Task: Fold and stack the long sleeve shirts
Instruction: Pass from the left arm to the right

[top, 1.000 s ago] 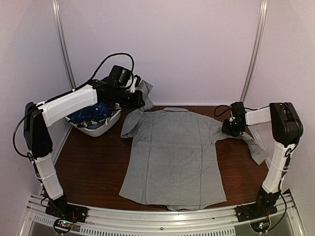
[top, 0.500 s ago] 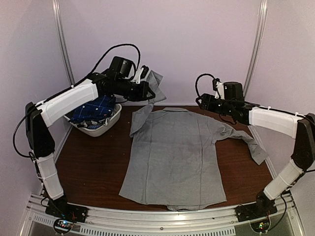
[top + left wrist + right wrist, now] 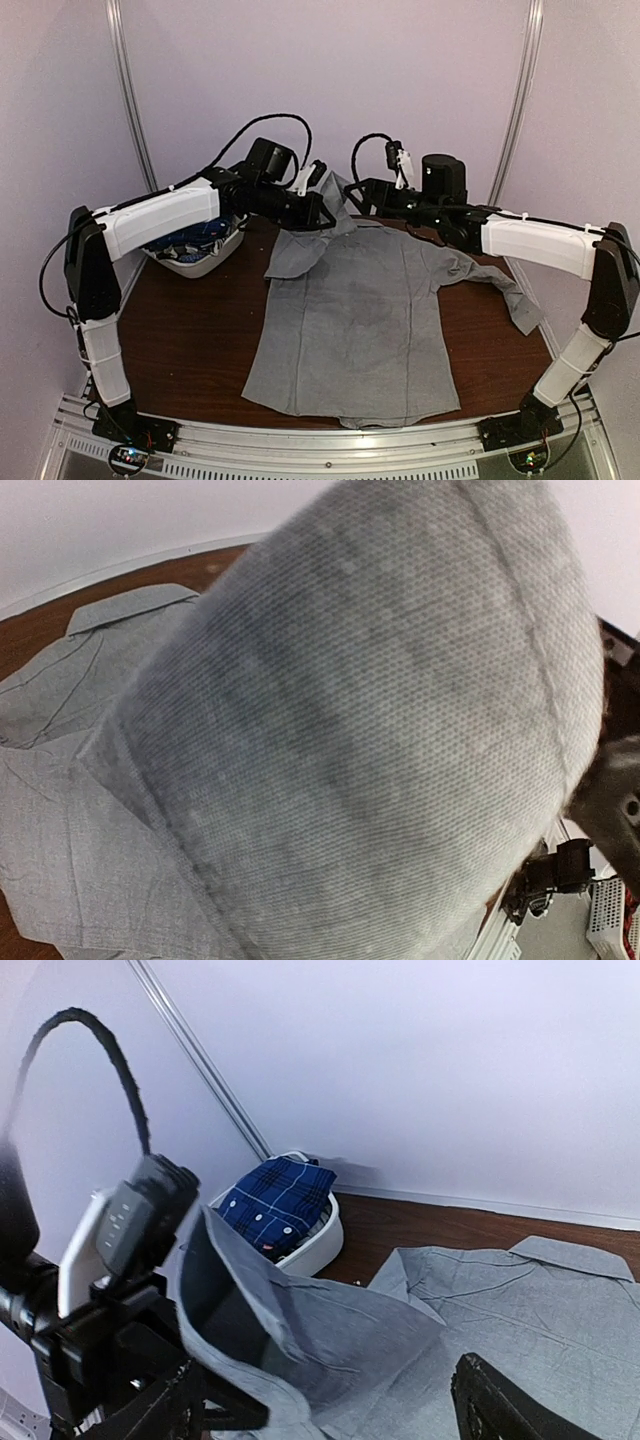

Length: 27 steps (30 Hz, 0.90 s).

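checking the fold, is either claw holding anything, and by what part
Left claw holds the grey shirt by the end of one sleeve, lifted up. Right claw is open, holding nothing.

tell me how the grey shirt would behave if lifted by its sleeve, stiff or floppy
Probably very floppy: the sleeve pinched in the left gripper sags and folds over itself. Likely light, since the grey shirt lies thin and flat on the table. It may bunch when pushed; the other sleeve lies rumpled.
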Each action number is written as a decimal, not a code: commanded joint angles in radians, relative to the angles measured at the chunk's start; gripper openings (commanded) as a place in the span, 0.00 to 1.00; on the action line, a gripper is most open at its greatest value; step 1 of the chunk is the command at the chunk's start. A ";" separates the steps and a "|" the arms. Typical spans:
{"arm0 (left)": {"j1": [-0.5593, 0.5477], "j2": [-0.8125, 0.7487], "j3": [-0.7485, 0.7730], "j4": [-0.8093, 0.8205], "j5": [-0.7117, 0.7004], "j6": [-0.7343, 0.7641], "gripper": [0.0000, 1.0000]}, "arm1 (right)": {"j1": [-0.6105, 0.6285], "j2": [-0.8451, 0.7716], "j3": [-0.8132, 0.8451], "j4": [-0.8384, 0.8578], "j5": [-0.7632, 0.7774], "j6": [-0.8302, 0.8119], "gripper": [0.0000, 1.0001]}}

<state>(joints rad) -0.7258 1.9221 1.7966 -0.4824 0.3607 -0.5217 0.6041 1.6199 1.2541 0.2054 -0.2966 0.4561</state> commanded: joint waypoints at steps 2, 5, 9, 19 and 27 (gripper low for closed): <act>-0.023 0.033 -0.007 0.062 0.017 0.024 0.06 | 0.027 0.029 0.059 0.006 -0.013 -0.009 0.87; -0.026 0.046 -0.007 0.061 0.024 0.026 0.06 | 0.037 0.042 0.072 -0.004 -0.014 -0.015 0.88; -0.027 0.050 -0.008 0.062 0.021 0.032 0.06 | 0.040 0.072 0.094 -0.033 -0.010 -0.017 0.84; -0.029 0.080 -0.013 0.074 0.034 0.045 0.06 | 0.058 0.108 0.119 -0.042 -0.047 -0.017 0.66; -0.029 0.100 -0.007 0.074 0.016 0.048 0.06 | 0.069 0.121 0.088 -0.019 -0.063 0.003 0.47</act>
<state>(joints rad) -0.7521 2.0159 1.7893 -0.4587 0.3805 -0.4950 0.6647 1.7302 1.3441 0.1688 -0.3439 0.4500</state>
